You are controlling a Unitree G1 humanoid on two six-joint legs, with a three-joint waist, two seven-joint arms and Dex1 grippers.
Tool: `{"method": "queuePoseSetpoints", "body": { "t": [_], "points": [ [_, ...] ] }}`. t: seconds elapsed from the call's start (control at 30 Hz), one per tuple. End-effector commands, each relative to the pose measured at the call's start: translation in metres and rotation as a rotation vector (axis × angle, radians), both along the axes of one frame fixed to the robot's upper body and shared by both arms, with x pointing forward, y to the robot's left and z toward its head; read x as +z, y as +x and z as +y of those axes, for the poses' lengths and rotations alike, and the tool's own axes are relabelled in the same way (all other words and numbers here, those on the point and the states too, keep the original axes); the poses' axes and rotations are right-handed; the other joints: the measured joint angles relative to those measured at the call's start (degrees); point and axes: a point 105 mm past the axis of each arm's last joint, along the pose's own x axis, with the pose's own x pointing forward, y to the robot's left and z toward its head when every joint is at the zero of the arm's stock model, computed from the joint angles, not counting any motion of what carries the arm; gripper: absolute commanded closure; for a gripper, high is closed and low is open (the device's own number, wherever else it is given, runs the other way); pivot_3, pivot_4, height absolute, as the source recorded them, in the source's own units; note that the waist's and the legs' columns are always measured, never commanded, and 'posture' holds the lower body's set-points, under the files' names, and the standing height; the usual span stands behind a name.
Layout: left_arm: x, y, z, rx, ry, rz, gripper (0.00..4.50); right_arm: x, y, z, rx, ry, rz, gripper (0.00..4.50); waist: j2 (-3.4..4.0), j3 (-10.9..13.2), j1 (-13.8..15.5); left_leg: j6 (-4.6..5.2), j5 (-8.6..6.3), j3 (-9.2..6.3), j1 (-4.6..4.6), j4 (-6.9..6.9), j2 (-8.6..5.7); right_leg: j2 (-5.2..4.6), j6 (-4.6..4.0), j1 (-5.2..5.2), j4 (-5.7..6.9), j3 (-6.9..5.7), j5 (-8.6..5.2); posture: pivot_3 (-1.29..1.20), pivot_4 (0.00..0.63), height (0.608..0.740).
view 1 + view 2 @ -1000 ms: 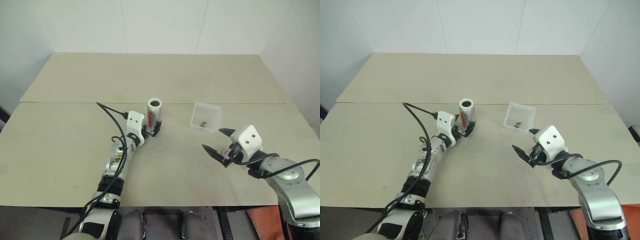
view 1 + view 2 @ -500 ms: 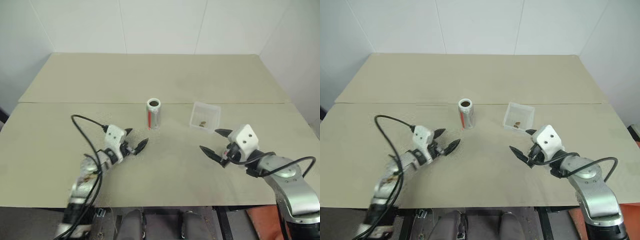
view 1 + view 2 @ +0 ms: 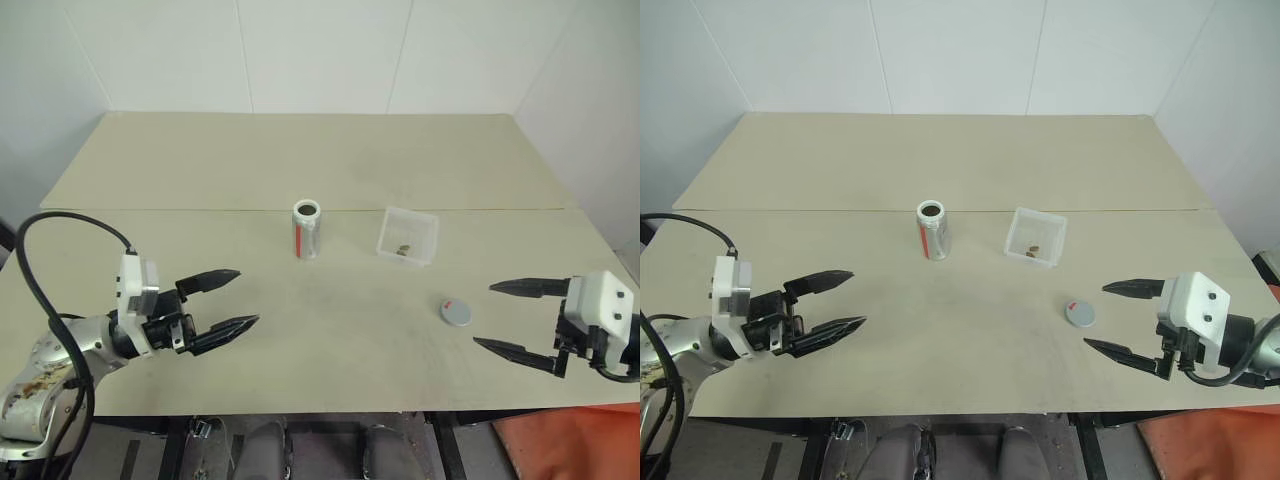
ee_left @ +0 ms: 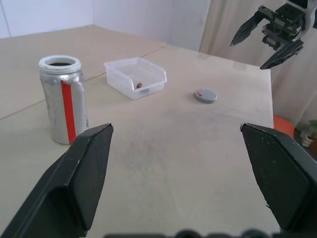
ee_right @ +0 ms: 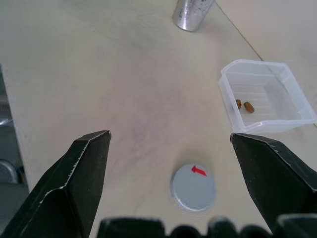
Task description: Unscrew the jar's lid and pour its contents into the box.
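Note:
The jar stands upright and uncapped near the table's middle, silvery with a red stripe and a white rim. To its right sits the clear box with a few brown bits, the contents, on its floor. The grey lid lies flat on the table, nearer me than the box. My left gripper hovers open over the near left of the table, well clear of the jar. My right gripper is open at the near right, just right of the lid, holding nothing.
A seam runs across the tan table behind the jar. White walls close the far side. The table's near edge runs just below both grippers.
Both arms have drawn back toward the near edge: the left gripper left the jar and swung out left, the right moved right. The lid now lies in plain sight on the table.

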Motion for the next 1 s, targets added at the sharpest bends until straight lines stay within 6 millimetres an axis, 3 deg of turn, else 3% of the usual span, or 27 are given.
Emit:
{"method": "queuePoseSetpoints", "body": {
  "t": [0.03,0.17,0.33,0.5,0.73,0.83,1.0],
  "points": [
    [0.001,-0.004,-0.006,0.005,0.053,-0.047,0.03,0.009,0.012,0.004,-0.014,0.021,-0.041,0.00,0.01,0.0,-0.1,0.00,0.00,0.01,0.01,-0.01,-0.02,0.00,-0.01,0.00,0.01,0.03,0.00,0.00,0.150,0.740],
    [-0.003,-0.003,0.001,0.055,0.079,-0.050,0.03,0.010,0.033,0.005,-0.115,0.079,-0.003,0.00,0.00,0.0,-0.2,-0.02,0.01,0.03,0.00,-0.11,-0.02,0.01,-0.06,-0.06,0.00,0.05,-0.03,0.00,0.150,0.740],
    [-0.005,-0.001,0.010,0.101,0.124,-0.048,0.03,0.005,0.034,0.018,-0.078,0.074,0.008,0.00,0.00,0.0,0.2,-0.02,0.01,0.03,-0.10,-0.13,-0.01,0.00,-0.06,-0.13,-0.06,-0.01,-0.04,0.00,0.150,0.740],
    [-0.002,-0.003,0.007,0.110,0.150,-0.013,0.03,-0.002,0.037,0.031,-0.095,0.068,-0.025,0.00,0.00,0.0,0.1,-0.03,0.01,0.03,-0.07,-0.12,-0.01,-0.01,-0.06,-0.12,-0.01,0.01,-0.03,0.00,0.150,0.740],
    [-0.001,0.004,0.020,0.157,0.194,0.013,0.03,-0.018,0.029,0.064,-0.083,0.130,-0.001,0.00,0.00,0.0,0.1,-0.07,0.04,0.03,-0.08,-0.21,-0.01,0.00,-0.07,-0.19,0.00,0.01,-0.04,0.00,0.150,0.740],
    [-0.004,0.009,0.030,0.203,0.265,0.010,0.03,-0.032,0.030,0.070,-0.068,0.046,-0.002,0.00,0.00,0.0,0.1,-0.07,0.04,0.03,-0.06,-0.21,-0.01,0.00,-0.07,-0.18,0.01,0.01,-0.04,0.00,0.150,0.740],
    [-0.003,0.007,0.034,0.213,0.287,0.023,0.03,-0.036,0.032,0.071,-0.082,0.033,-0.013,0.00,0.00,0.0,0.1,-0.09,0.05,0.04,-0.12,-0.25,-0.02,0.01,-0.09,-0.28,0.01,0.00,-0.05,0.00,0.150,0.740]
  ]
}}
